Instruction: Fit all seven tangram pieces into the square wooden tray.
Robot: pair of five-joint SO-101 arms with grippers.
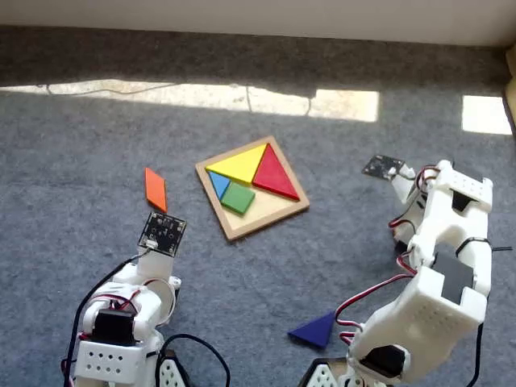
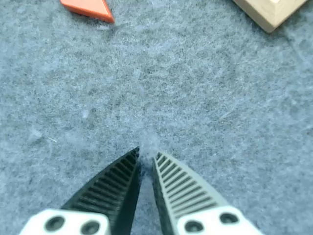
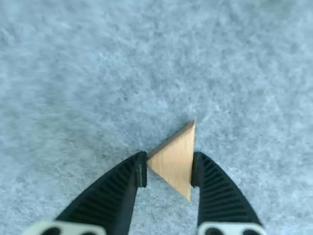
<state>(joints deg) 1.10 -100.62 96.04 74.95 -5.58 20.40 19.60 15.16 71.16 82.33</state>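
Grey felt (image 1: 81,145), right gripper (image 3: 168,169) low, pinching tan triangle (image 3: 175,161); left gripper (image 2: 146,156) low, clenched

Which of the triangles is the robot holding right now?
The plain tan triangle, pinched in the right gripper. The yellow triangle, red triangle and light blue triangle lie in the tray; the dark blue triangle lies loose on the carpet.

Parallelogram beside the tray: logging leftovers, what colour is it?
Orange parallelogram; high view shows it best.
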